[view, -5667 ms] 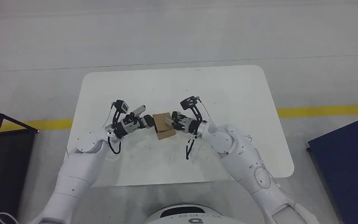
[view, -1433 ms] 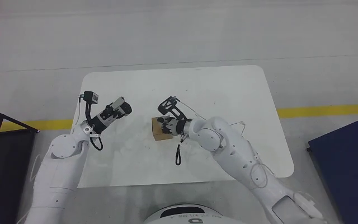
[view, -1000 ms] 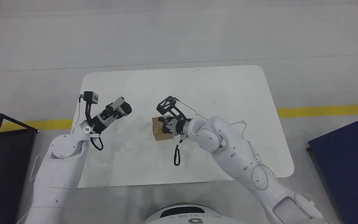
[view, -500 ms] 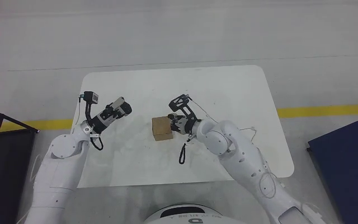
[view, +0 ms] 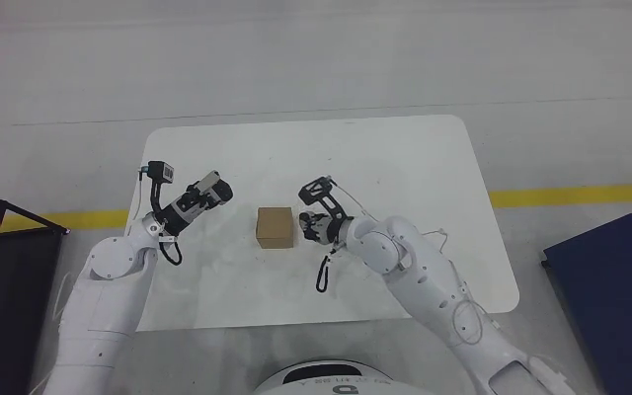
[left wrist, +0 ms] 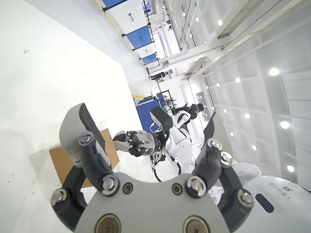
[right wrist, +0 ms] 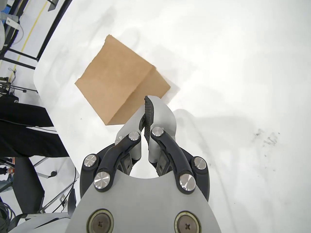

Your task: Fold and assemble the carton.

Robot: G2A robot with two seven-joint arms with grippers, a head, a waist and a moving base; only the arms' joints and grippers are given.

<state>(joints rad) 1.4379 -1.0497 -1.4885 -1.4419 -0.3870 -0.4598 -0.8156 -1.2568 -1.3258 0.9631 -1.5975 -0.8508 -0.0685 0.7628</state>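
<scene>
— How does the right gripper (right wrist: pixel 147 103) stand?

— Its two pads are pressed together with nothing between them. The carton (right wrist: pixel 116 83) sits on the table just past its tips. From above, a narrow strip of white table (view: pixel 395 158) shows between the right gripper (view: pixel 309 224) and the carton (view: pixel 275 227), so they are close but apart.

— And the carton itself?

— It is a closed brown box, flat on the table near the middle, between the two arms and nearer the right one.

— And the left gripper (left wrist: pixel 148 115)?

— It is spread wide and empty. It is held well away from the carton, on the carton's other side (view: pixel 219 188).

— What is hard to make out?

— In the left wrist view one finger (left wrist: pixel 82 122) covers much of the carton (left wrist: pixel 59 160), and only two brown patches show on either side of it. The box's underside is hidden. From above, the flap seams are too small to tell.
</scene>
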